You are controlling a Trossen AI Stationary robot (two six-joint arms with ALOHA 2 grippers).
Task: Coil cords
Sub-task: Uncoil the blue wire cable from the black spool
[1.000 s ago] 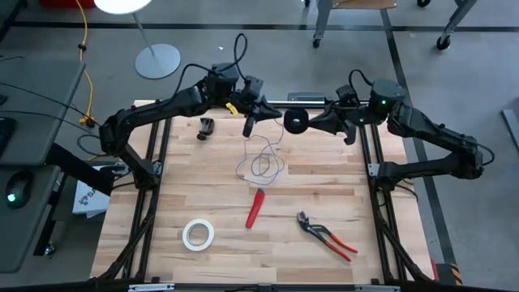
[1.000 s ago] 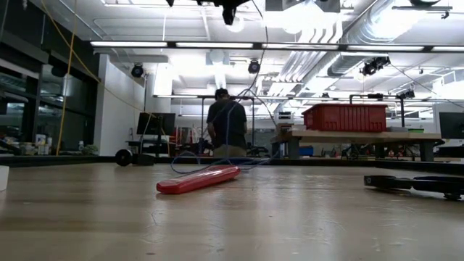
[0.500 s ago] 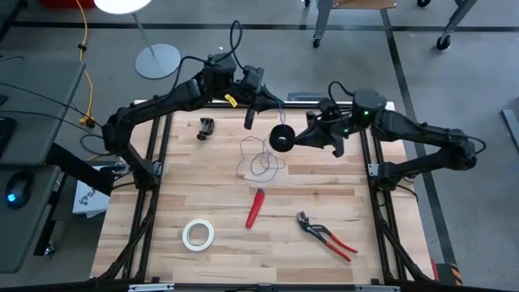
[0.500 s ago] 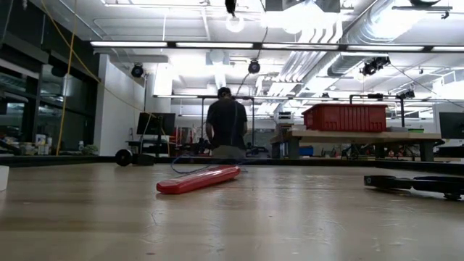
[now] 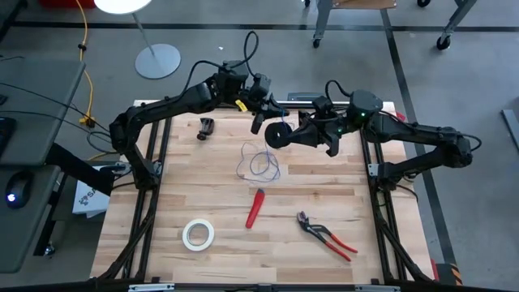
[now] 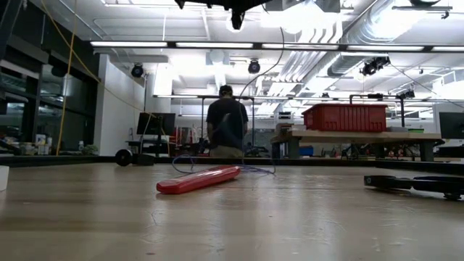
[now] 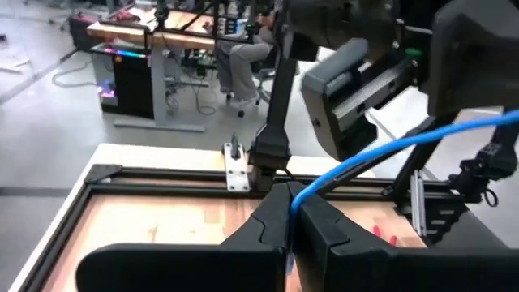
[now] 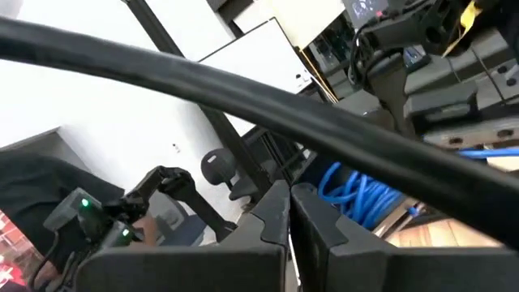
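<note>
Your high view looks straight down from well above, taking in the whole worktop [image 5: 324, 191] and both arms, while your low view sits at the worktop's surface and looks level across it into the room, with the red tool [image 6: 198, 179] small in the near foreground, left of centre; both views share that red tool [image 5: 255, 208]. Each wrist view looks forward along its own closed fingers [image 7: 284, 223] at very short range, the left toward the far frame rail, the right probably upward past a dark cable [image 8: 243, 97], though that is hard to read.
</note>
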